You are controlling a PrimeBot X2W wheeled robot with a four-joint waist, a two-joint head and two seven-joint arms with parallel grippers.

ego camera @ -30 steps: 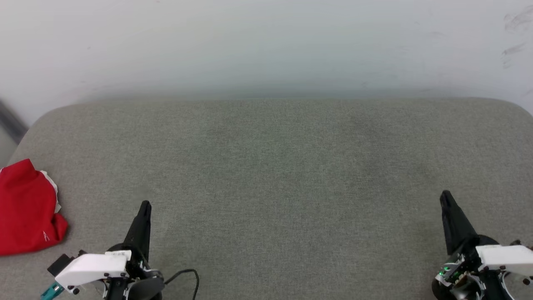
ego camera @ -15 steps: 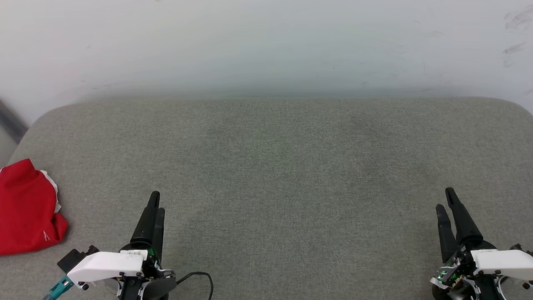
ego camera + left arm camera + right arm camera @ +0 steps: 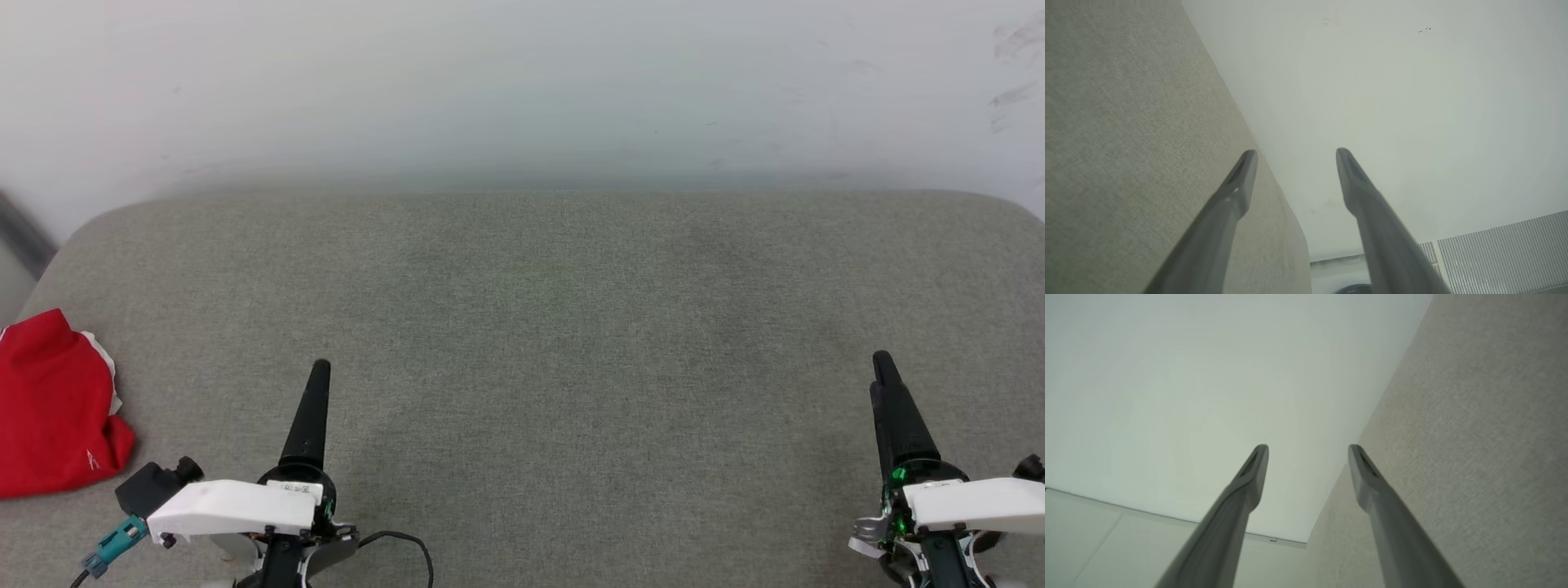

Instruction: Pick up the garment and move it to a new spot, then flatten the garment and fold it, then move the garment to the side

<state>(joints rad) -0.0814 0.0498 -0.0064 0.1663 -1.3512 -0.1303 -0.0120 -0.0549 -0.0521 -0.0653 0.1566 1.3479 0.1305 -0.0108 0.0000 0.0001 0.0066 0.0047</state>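
1. Garment point(image 3: 53, 408): red shirt w/ a bit of white trim showing, bunched in a heap at left edge of the grey fabric worktop point(image 3: 555, 310), toward its near side; partly cut off by frame.
2. Left hand point(image 3: 321, 369) point(image 3: 1294, 153): fingers apart, nothing btwn them, over worktop's near-left part, not touching garment.
3. Right hand point(image 3: 880, 359) point(image 3: 1308, 448): fingers apart, empty, over worktop's near-right part.
4. Both hands point twd worktop's far edge, where a pale wall point(image 3: 522, 82) rises.
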